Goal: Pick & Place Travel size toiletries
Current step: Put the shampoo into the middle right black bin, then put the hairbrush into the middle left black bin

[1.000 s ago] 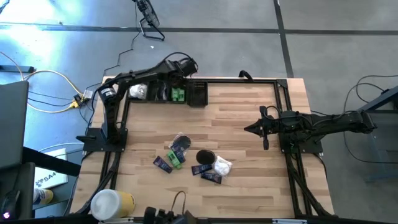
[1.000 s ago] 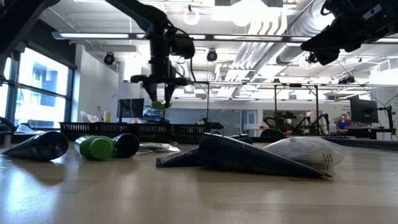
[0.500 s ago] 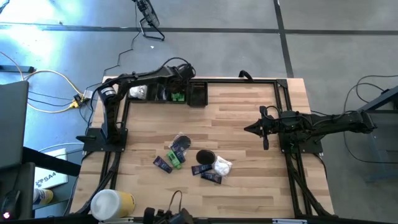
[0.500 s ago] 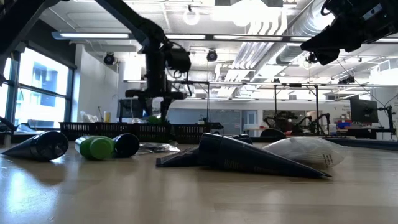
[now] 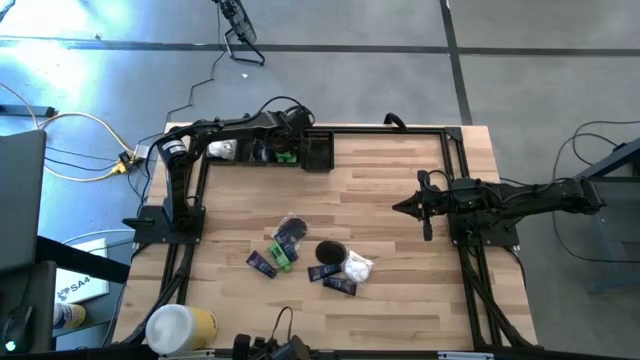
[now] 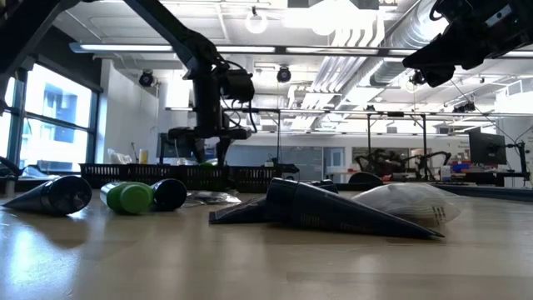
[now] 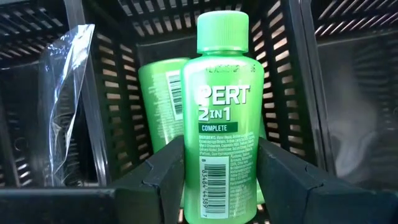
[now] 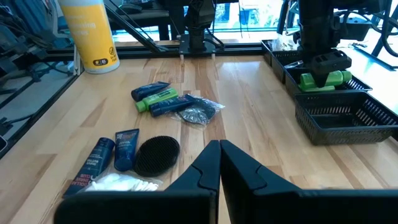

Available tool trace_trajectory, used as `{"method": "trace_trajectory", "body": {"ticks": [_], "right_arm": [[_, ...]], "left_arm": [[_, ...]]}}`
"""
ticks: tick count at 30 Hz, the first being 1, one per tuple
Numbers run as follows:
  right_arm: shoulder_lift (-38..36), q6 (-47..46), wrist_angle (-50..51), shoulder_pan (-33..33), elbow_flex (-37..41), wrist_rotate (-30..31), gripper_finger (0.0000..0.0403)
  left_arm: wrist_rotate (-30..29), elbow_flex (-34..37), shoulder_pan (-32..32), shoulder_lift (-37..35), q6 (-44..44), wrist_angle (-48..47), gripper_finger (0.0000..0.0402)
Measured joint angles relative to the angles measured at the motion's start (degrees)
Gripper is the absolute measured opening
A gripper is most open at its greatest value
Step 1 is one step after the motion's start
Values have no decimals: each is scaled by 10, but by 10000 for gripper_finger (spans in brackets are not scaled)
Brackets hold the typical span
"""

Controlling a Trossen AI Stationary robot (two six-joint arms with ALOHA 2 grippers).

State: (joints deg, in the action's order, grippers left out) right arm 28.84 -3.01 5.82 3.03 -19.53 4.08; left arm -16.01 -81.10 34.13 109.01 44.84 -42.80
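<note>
My left gripper (image 5: 285, 150) hangs at the table's far left over the black basket (image 5: 318, 150), opening around a green bottle (image 7: 221, 93). The bottle sits low in the basket's middle compartment, in front of another green bottle (image 7: 158, 93). A clear-wrapped packet (image 7: 62, 93) stands in the compartment beside it. More toiletries lie loose near the table's front: a green bottle (image 5: 281, 255), a black disc (image 5: 331, 250), a white packet (image 5: 358, 266) and dark sachets (image 5: 262, 264). My right gripper (image 5: 410, 207) waits shut above the table's right side. My left gripper has the green bottle's two sides (image 7: 193, 180) between its two fingers (image 7: 286, 180), on the lower half of the body, away from the cap. The fingers come from above, slanting down, and lie across the bottle. The right wrist view shows the bottle (image 8: 323, 79) about level under the fingers, at the basket's rim.
A large white-and-yellow cylinder (image 5: 180, 328) stands at the table's near left corner. The basket's right compartment (image 8: 348, 118) holds nothing that shows. Bare wood lies between the basket and the loose pile. Black frame rails run along the table's edges.
My left gripper has gone down with the green bottle, from above the basket's rim into the middle compartment. The bottle stays between the fingers.
</note>
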Motion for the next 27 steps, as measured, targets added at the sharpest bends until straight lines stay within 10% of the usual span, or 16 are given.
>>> {"method": "trace_trajectory", "body": {"ticks": [14, 27], "right_arm": [[0, -2, 0, 0, 0, 0, 3], [0, -17, -5, 0, 0, 2, 3]], "left_arm": [[-2, 0, 0, 0, -10, -1, 240], [5, -52, 0, -1, -45, -19, 138]]}}
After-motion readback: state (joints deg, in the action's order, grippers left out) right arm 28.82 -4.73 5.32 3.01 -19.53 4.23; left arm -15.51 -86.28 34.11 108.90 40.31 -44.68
